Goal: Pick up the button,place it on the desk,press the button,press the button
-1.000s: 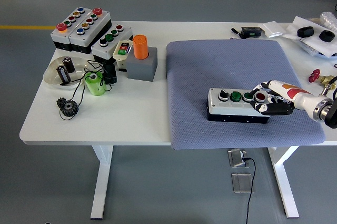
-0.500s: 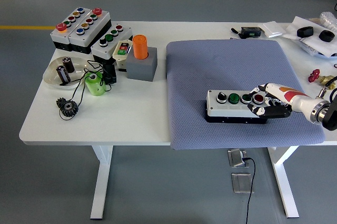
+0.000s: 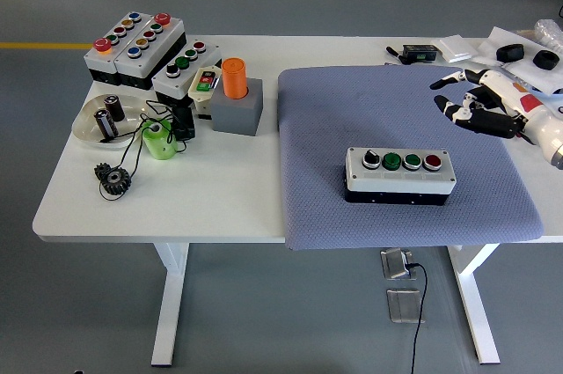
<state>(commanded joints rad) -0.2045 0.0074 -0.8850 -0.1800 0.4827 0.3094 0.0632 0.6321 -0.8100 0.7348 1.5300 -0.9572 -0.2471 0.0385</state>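
Right hand (image 3: 475, 103) hovers over blue mat's (image 3: 396, 110) far right part, fingers spread, holding nothing; forearm cut off at frame edge. Button box (image 3: 400, 173) lies on mat's near half, long axis left-right, buttons facing up. No lettering legible. Left arm unseen.

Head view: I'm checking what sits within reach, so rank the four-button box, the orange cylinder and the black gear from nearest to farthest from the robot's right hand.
From the right hand:
1. Four-button box, on the blue mat, below-left of the hand.
2. Orange cylinder, mid-table in its grey block.
3. Black gear, far left, near the front edge.
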